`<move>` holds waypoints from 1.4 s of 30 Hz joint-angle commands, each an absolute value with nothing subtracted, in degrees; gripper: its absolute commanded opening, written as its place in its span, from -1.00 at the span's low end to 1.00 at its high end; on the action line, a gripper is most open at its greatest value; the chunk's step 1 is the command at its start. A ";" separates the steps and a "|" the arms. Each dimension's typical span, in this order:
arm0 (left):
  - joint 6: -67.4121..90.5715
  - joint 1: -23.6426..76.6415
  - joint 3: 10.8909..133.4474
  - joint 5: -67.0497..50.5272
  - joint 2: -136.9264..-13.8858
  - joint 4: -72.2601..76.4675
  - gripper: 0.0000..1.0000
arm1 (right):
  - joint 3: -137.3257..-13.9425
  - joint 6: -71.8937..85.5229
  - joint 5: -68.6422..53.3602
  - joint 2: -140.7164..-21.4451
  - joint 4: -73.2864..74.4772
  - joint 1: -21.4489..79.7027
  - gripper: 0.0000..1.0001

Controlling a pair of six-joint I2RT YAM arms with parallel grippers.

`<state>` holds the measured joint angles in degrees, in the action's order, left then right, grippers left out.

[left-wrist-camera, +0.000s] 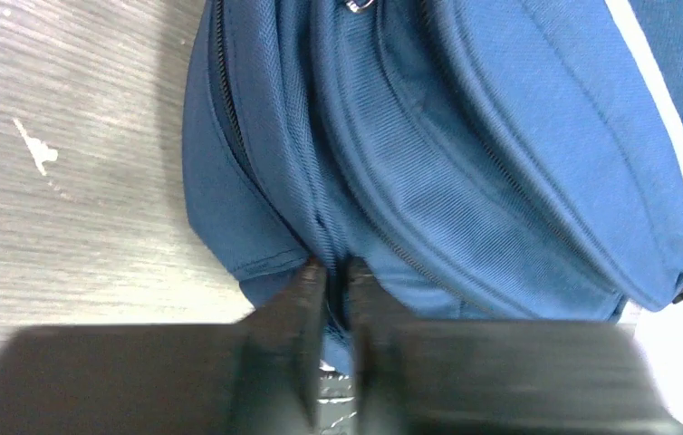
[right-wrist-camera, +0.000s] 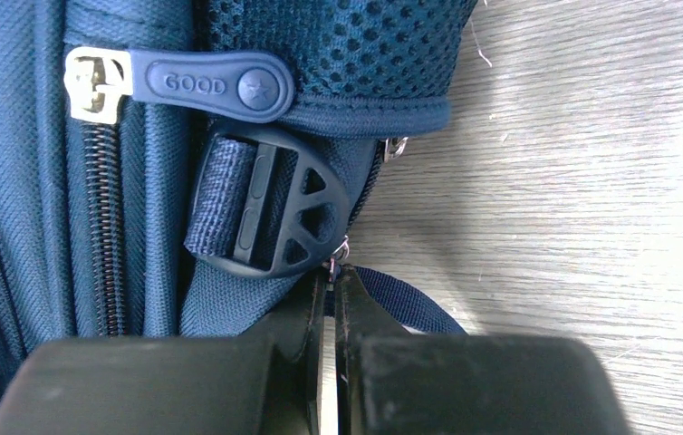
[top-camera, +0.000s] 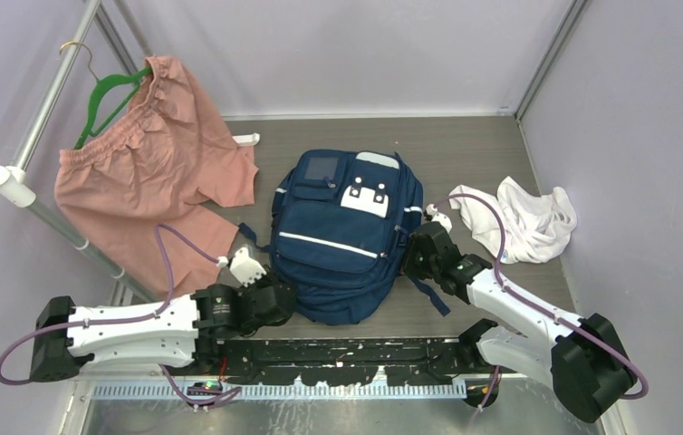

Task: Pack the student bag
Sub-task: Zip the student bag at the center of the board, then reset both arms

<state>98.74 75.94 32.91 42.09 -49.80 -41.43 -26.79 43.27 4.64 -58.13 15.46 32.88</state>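
Viewing the navy blue fabric backpack (top-camera: 342,236) front-up, we note its long axis running near-to-far, top farthest; bare bench (top-camera: 465,145) lies beyond its top and right side; right hand (right-wrist-camera: 331,272) closed at its side edge; left hand (left-wrist-camera: 336,272) at its bottom corner, grip indeterminate.

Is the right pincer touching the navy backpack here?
Touching. The right wrist view shows the right pincer closed, its tips pressed against the side of the navy backpack just beneath the strap buckle, with no gap visible.
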 commanded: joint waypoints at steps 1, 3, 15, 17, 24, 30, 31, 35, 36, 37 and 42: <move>95.08 70.21 33.01 40.62 -50.52 -35.82 -0.99 | -30.25 42.88 6.05 -57.25 14.24 33.25 -0.99; 90.22 65.19 34.21 38.65 -48.91 -37.15 -1.00 | -31.64 41.66 8.60 -57.48 16.18 33.11 -0.99; 72.48 47.48 35.84 33.42 -39.22 -43.71 -1.00 | -41.42 36.32 15.93 -65.34 22.35 27.45 -0.96; 69.98 47.46 37.20 31.86 -40.81 -42.51 -1.00 | -43.58 35.94 16.27 -65.17 25.05 27.50 -0.46; 53.09 47.55 57.49 33.01 -51.05 -56.43 -0.01 | -54.98 32.39 31.78 -56.03 40.87 27.26 0.99; 36.50 47.55 72.69 34.89 -51.58 -60.35 0.13 | -74.74 33.77 45.98 -51.85 54.41 27.25 1.00; 35.06 47.55 74.93 34.92 -50.89 -61.00 0.24 | -76.57 32.93 46.84 -51.33 55.31 27.30 1.00; 28.10 47.55 77.62 31.09 -45.83 -62.18 0.38 | -78.30 31.89 50.15 -47.97 56.78 27.25 1.00; 27.78 47.55 77.26 31.08 -43.80 -62.22 0.41 | -77.20 31.78 50.66 -46.62 56.19 27.26 1.00; 27.51 47.55 76.65 31.17 -41.87 -62.18 0.43 | -75.79 31.34 50.62 -44.50 54.96 27.32 1.00; 27.12 47.55 74.35 31.40 -34.43 -64.88 0.47 | -70.57 30.61 50.37 -39.83 52.37 27.32 1.00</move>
